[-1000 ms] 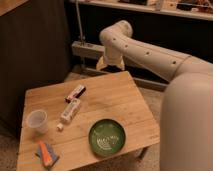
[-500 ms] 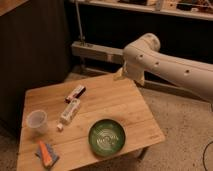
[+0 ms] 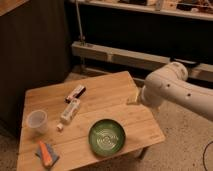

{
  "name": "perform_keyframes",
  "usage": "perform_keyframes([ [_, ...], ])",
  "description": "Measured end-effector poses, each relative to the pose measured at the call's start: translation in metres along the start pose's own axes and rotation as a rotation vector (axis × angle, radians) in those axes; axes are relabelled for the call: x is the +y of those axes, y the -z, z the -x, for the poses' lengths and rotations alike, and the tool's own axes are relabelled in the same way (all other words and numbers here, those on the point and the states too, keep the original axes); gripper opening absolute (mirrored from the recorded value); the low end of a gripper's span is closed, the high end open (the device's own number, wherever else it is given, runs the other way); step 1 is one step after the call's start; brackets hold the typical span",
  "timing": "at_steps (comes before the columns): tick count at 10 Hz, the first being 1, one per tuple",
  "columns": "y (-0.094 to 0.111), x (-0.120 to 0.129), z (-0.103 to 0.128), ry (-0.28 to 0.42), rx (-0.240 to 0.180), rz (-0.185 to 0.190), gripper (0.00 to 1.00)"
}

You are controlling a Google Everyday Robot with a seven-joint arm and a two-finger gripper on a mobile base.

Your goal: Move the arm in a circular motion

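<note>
The arm (image 3: 175, 90), big, glossy and white with little dark holes dotted along it, was seen coming in from the right of the view and bending at a rounded elbow just off the surface's far right corner. The gripper (image 3: 134, 98) was tucked at the low end of that elbow, right over the right edge of the wooden surface (image 3: 107, 97), and only a small tan bit of it could be made out, so whether it was open or closed honestly couldn't be told. Nothing was seen held in it. On the surface itself, a green bowl (image 3: 107, 137) with a swirly pattern was sat near the front right corner, well apart from the arm. A clear plastic cup (image 3: 37, 120) was stood upright by the left edge. Two small packets were laid around the middle, a dark red and white one (image 3: 75, 93) farther back and a pale one (image 3: 70, 111) just in front of it, with a tiny white cube (image 3: 59, 127) close by. An orange carrot-like thing on a grey cloth (image 3: 45, 153) was parked at the front left corner.
</note>
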Motion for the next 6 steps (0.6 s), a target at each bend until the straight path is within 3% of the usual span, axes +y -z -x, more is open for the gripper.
perform_keyframes([
  [3, -0.013, -0.02, 0.051, 0.062, -0.059, 0.006, 0.8],
  [5, -0.026, -0.057, 0.075, 0.121, -0.101, 0.01, 0.8],
  [6, -0.035, -0.088, 0.085, 0.163, -0.123, 0.014, 0.8],
])
